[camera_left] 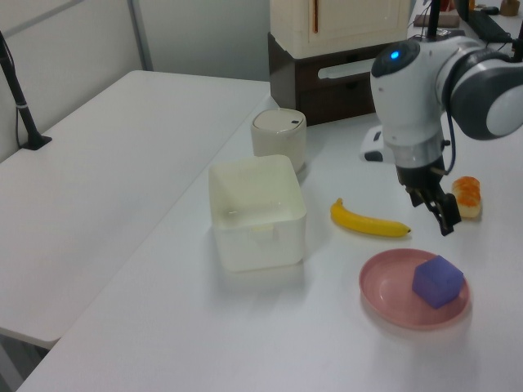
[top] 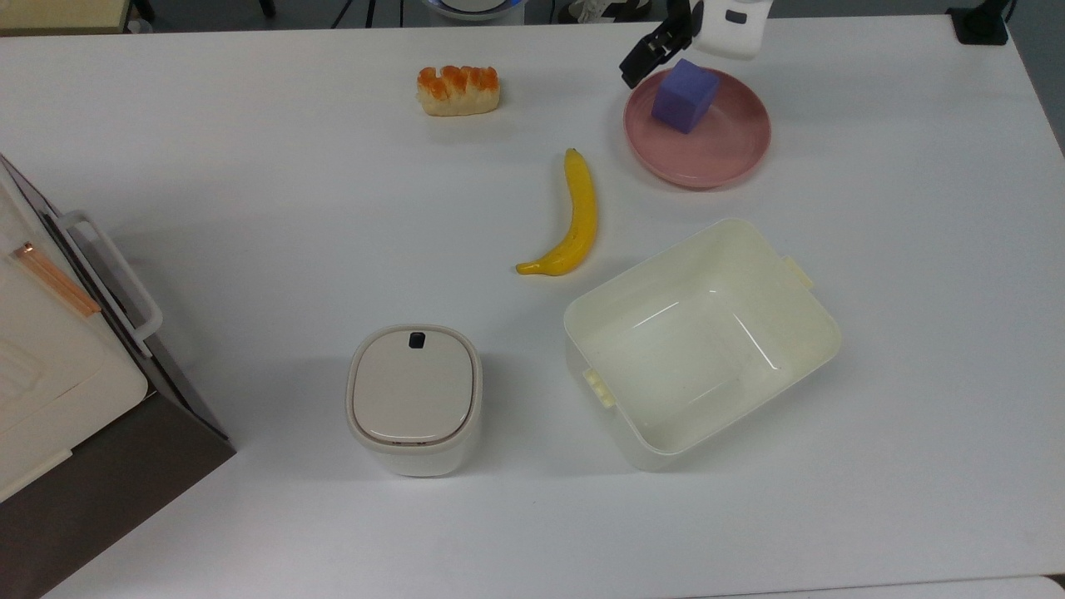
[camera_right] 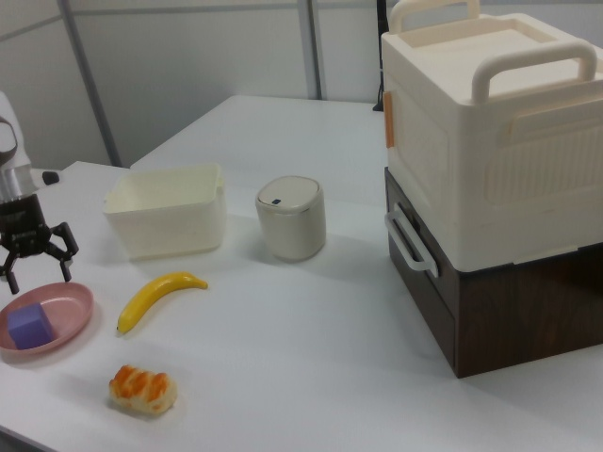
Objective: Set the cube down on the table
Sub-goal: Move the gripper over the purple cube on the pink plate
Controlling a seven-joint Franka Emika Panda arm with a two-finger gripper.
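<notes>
One wide-spread, empty gripper (camera_right: 38,265) above the cube (camera_right: 29,326) on the pink plate (camera_right: 73,307), bare table (top: 250,208) alongside.

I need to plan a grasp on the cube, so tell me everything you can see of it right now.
The cube is a small, matte, purple-blue block with plain faces and no markings. It sits flat on the pink plate, toward the plate's far side in the top view, turned so its edges run diagonally there. Nothing but the plate touches it. The tool hangs open above the plate, apart from the cube. The cube is not yet on the table.
</notes>
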